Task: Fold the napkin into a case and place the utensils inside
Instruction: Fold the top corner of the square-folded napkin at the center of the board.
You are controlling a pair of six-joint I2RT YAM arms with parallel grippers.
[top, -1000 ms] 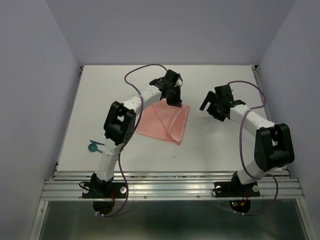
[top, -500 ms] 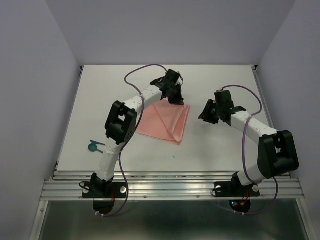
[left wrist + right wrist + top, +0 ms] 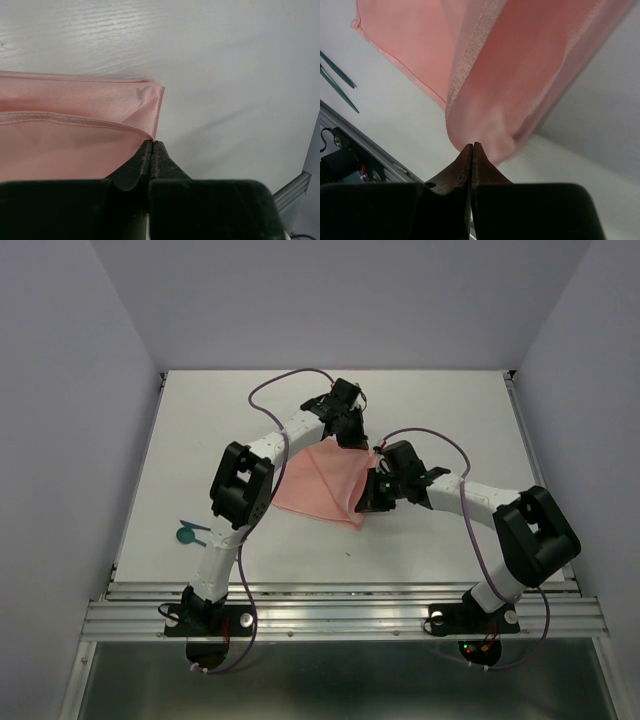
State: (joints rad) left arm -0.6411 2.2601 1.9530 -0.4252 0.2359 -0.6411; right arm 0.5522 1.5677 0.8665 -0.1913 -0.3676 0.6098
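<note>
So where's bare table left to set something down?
Free: the far table strip behind the left gripper, the right side past the right gripper's arm, the near strip this side of the napkin. Crowded: the middle, the left pinching it and the right just over it; utensils lie near left.

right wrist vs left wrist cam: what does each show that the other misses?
Only right wrist: the utensils, two thin teal handles at the left edge, and the right pincer shut and empty just over the napkin's near corner.
Only left wrist: the left pincer shut on the napkin's edge, beside a flat, layered corner.
Both: the salmon-pink napkin with its stitched hem, the white table, and a strip of metal rail.
</note>
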